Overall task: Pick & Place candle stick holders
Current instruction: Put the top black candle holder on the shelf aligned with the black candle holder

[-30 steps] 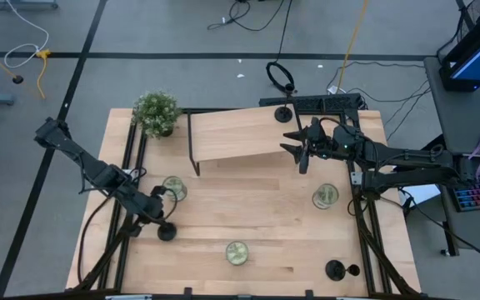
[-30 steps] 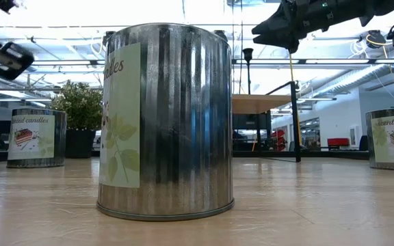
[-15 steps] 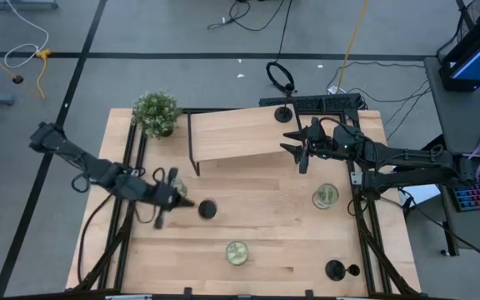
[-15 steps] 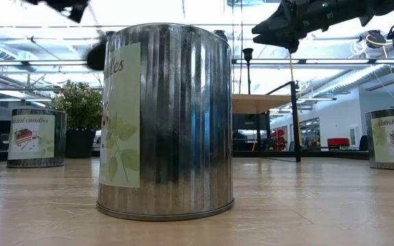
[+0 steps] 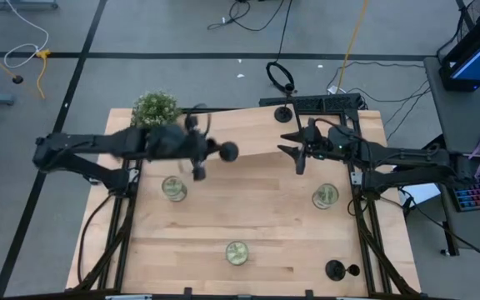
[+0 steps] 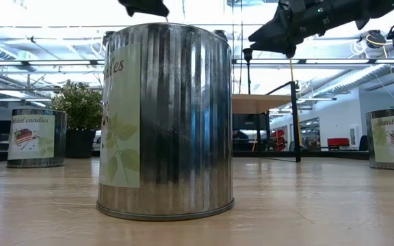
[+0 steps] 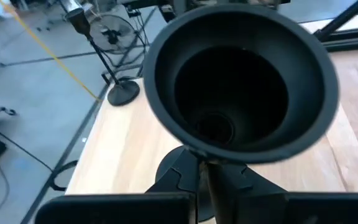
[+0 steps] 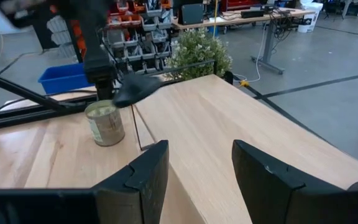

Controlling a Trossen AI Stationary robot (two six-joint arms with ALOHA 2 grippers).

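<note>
My left gripper [image 5: 200, 154] is shut on one black candle stick holder [image 5: 226, 152] and carries it in the air over the near-left part of the raised wooden shelf [image 5: 240, 133]. In the left wrist view the holder's hollow round cup [image 7: 241, 81] fills much of the picture. A second holder [image 5: 283, 112] stands by its disc base on the shelf's far right end. A third holder [image 5: 333, 269] rests on the table near the front right corner. My right gripper [image 5: 293, 151] is open and empty above the shelf's right end. My left gripper pinches the holder's thin stem [image 7: 207, 173] between its two fingers, below the round cup. The holder is lifted clear of table and shelf. It is tilted, its base [image 5: 227, 152] pointing toward the table's right, beyond the fingertips.
Three metal candle tins stand on the table: left [image 5: 173, 187], front middle [image 5: 237, 252] and right [image 5: 325, 197]. A small potted plant [image 5: 155, 108] stands at the far left corner. The shelf's black frame [image 5: 192, 146] rises at its left end.
My left gripper has risen from the table's near left, carrying the holder. It has swung toward the far edge and the right, up over the shelf. The holder has left the table and is now tilted. My right gripper has kept still.
</note>
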